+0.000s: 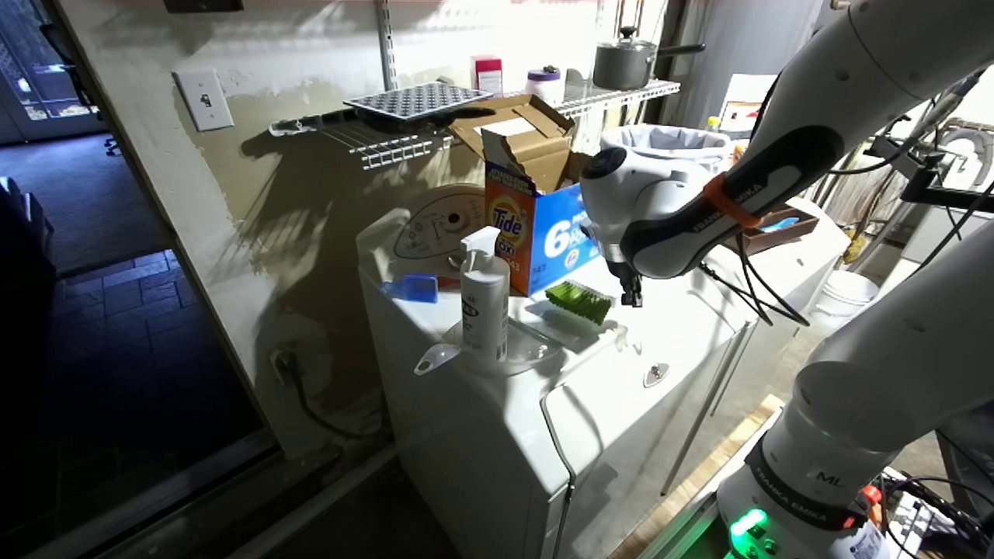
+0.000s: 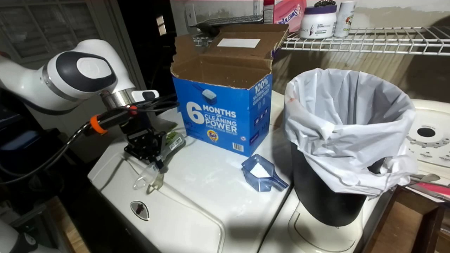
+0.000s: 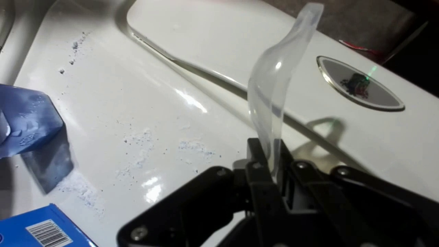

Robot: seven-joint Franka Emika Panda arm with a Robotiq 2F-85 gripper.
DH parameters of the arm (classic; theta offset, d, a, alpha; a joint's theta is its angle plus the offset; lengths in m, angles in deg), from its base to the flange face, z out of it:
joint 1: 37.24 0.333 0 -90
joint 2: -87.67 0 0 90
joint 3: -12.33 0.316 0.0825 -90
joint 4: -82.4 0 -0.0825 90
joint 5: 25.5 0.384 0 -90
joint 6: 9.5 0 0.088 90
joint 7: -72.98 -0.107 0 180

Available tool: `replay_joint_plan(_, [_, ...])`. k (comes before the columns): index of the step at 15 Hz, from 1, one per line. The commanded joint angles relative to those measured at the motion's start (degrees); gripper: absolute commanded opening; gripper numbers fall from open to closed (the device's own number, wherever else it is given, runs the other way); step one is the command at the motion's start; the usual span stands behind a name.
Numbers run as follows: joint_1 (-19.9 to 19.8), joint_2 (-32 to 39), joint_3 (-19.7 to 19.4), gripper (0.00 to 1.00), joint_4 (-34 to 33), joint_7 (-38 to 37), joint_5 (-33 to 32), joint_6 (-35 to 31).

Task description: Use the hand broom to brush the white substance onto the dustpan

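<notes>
One tool (image 3: 270,151) tight on probable broom (image 3: 271,75)

Dustpan (image 1: 536,351) — partly hidden by white bottle (image 1: 484,310)

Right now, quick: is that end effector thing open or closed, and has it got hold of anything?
End effector: closed, holding the broom by its clear handle.
</notes>
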Motion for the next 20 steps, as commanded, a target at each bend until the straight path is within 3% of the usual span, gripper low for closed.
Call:
replay_joint_plan(1, [-1.14,-1.42,-1.95,0.03,0.04,4.79,-5.38,0.79])
replay_joint_plan(11, [-4.03,3.20,-8.52,0.03,-1.83,7.19,-18.93,-4.41])
replay_joint_plan(20, [-4.95,12.10,-11.43,0.03,-5.20,9.11,-18.32,-13.08])
